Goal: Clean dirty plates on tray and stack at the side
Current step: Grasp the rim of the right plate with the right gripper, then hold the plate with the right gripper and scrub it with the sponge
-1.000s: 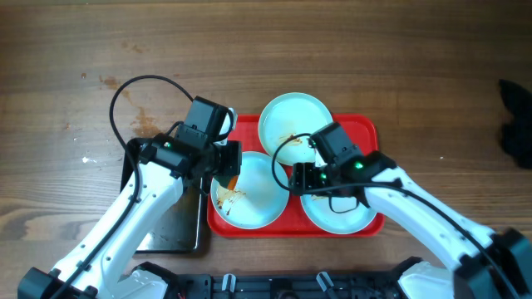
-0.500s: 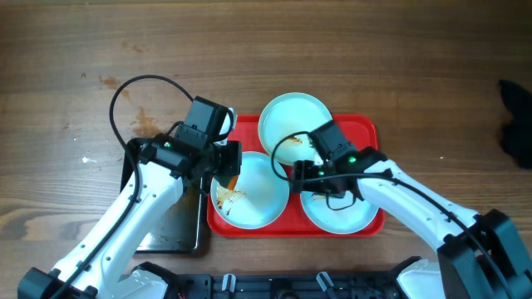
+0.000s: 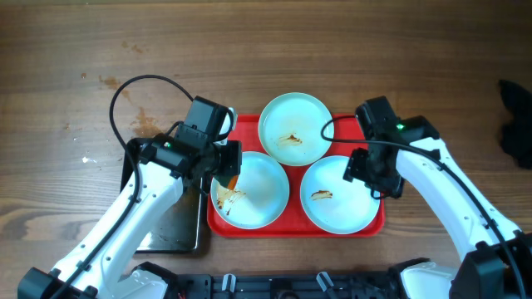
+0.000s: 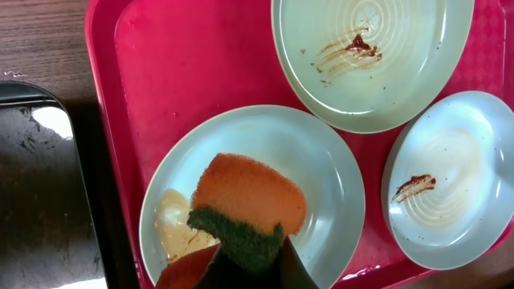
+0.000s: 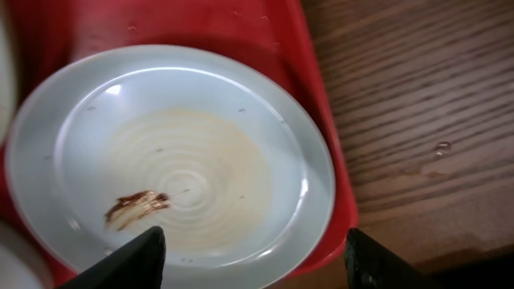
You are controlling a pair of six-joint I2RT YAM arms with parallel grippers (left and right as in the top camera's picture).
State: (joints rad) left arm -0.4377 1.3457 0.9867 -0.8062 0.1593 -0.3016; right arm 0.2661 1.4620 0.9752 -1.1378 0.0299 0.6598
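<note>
right tool (image 3: 371, 176) away from the tray (image 3: 247, 131) centre, now over the front-right plate (image 3: 328, 208) beside the tray's right rim

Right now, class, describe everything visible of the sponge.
The sponge is a round-cornered block: orange foam with a dark green scouring layer along one edge. The left gripper pinches its green end. It sits over the left plate on the red tray, beside a pale smear; contact is unclear.

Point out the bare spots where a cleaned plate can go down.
Free: the brown wooden table beyond the large red plastic tray, a wide strip; to its right too, though the right arm hangs over there. Crowded: the tray, packed with three round pale blue plates; only gaps around them show red.
</note>
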